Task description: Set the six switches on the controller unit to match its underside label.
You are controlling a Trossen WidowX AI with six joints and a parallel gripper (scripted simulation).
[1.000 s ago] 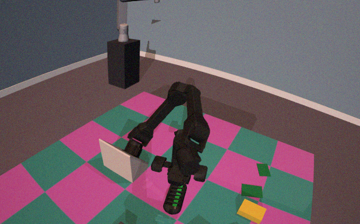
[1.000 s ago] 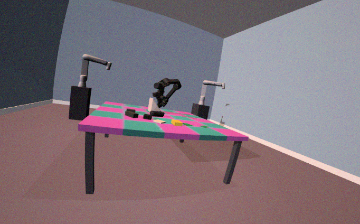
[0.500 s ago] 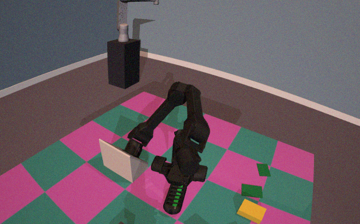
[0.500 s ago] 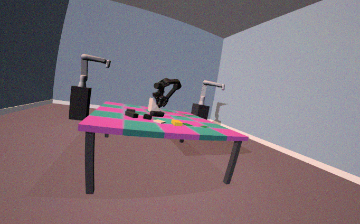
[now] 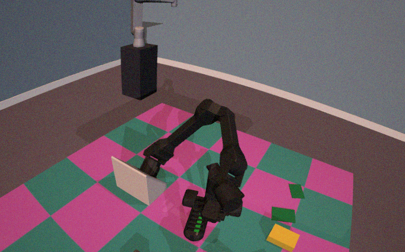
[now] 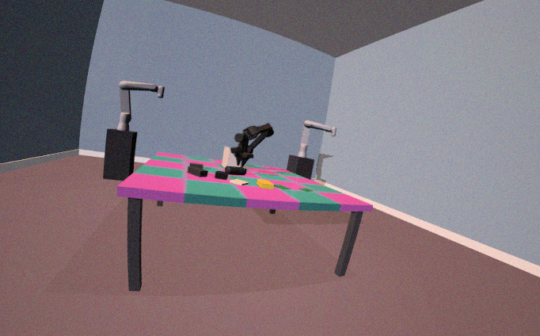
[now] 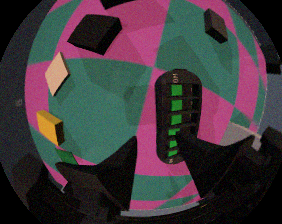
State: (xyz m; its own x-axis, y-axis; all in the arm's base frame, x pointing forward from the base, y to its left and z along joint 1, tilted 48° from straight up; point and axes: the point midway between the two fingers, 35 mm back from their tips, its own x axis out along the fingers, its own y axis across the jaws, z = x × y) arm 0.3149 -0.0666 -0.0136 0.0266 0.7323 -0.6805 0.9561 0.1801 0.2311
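Note:
The dark grey controller unit sits on its base on the bench, its switches facing up. In the wrist view the green ends form a column on the left and the dark ends lie on the right. The lower switches are partly hidden by a finger, and I cannot tell each switch's setting. The label is out of sight underneath. My gripper is partly open with nothing held. In the wrist view its right fingertip overlaps the unit's lower switches, and its left fingertip stands beside the unit's left side.
A pale upright panel stands near the arm's base. A yellow block, two green tiles, a cream tile, a black block and a dark box lie around.

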